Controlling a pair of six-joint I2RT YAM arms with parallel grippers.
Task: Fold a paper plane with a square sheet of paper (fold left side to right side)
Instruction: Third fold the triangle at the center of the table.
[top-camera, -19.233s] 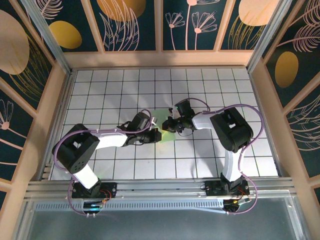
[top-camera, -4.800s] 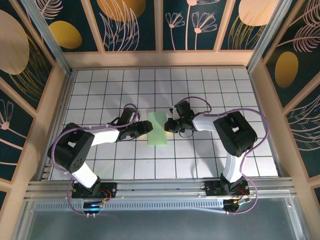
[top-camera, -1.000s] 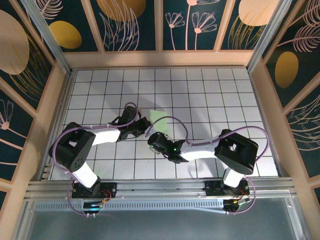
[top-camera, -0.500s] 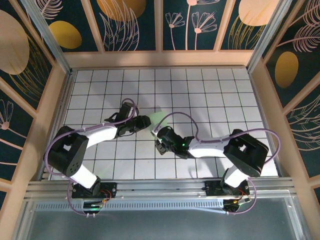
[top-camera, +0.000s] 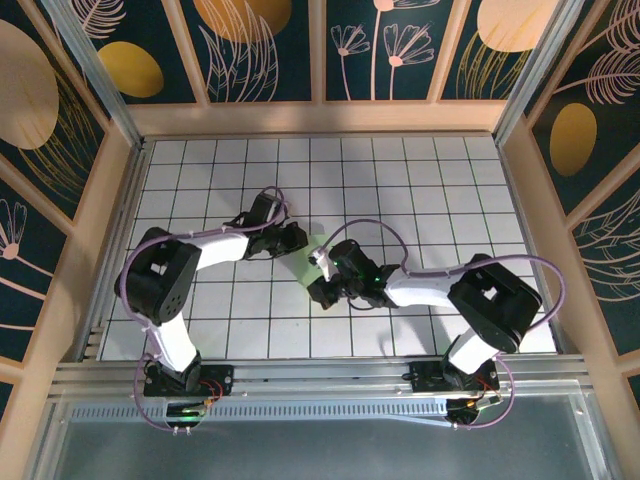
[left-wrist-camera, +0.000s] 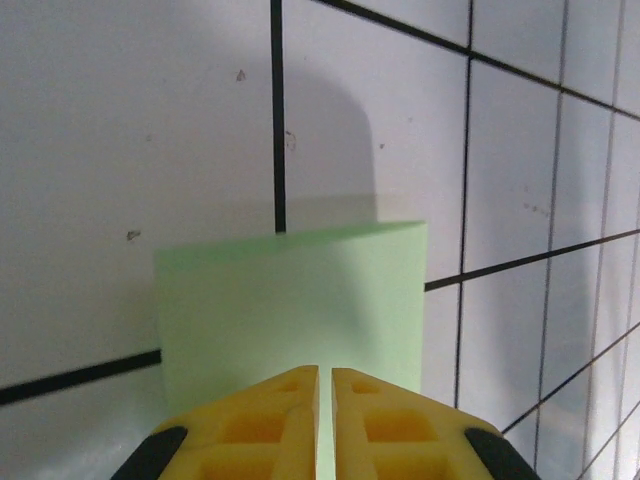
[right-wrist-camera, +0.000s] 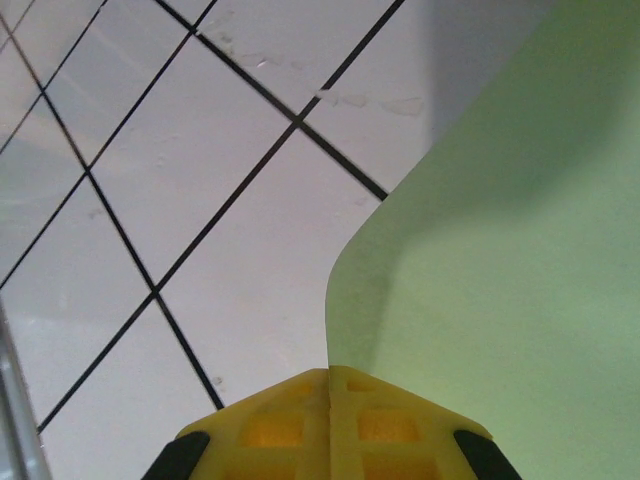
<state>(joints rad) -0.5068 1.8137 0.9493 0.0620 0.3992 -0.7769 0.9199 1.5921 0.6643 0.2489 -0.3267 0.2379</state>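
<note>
The sheet of paper (left-wrist-camera: 290, 300) is pale mint green and folded, and its far edge stands up from the white grid table in the left wrist view. My left gripper (left-wrist-camera: 325, 375) is closing on its near part, with green showing in the thin slit between the yellow fingers. In the right wrist view the sheet of paper (right-wrist-camera: 500, 250) curves up off the table, and my right gripper (right-wrist-camera: 330, 372) is shut on its edge. From above, only a small green patch of the paper (top-camera: 318, 244) shows between the left gripper (top-camera: 299, 240) and the right gripper (top-camera: 317, 283).
The white grid table (top-camera: 440, 190) is walled by wooden rails (top-camera: 320, 118) at the back and both sides. The right arm's elbow (top-camera: 492, 295) bulges to the right, with its cable looping over the forearm. The left arm's elbow (top-camera: 160, 270) sits near the left rail.
The right gripper moved toward the near side and closed tight on the paper's edge. The left gripper opened briefly, moved a little farther back and is closing again. Less paper shows from above.
</note>
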